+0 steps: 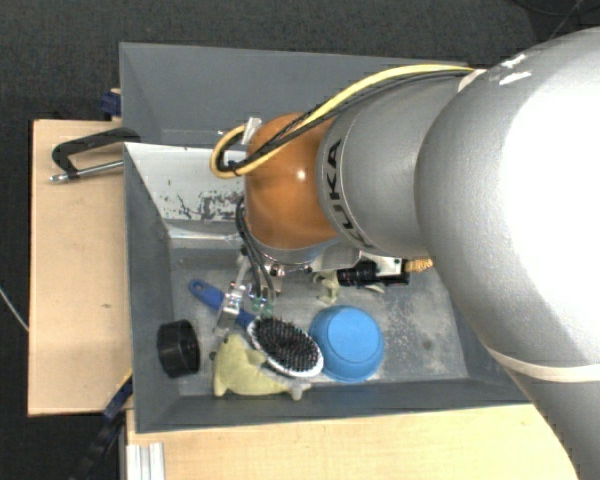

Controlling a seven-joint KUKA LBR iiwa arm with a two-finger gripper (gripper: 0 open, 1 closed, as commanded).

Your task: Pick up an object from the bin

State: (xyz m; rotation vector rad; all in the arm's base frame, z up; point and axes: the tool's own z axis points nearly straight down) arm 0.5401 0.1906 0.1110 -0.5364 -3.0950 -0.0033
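We found the gripper [238, 306] low over the bin [145, 268] floor, above the blue handle of the black-bristled hairbrush [288, 348], presumably positioned for pickup. We could not tell whether it was apart or together.

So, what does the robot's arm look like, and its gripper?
The arm is thick, rounded and silver-grey, with black lettering near an orange wrist cover. Yellow and black cables run over it. The gripper is small, bare metal.

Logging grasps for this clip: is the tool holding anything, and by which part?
Cannot be told: the tool sits low beside the blue handle of a black-bristled brush.
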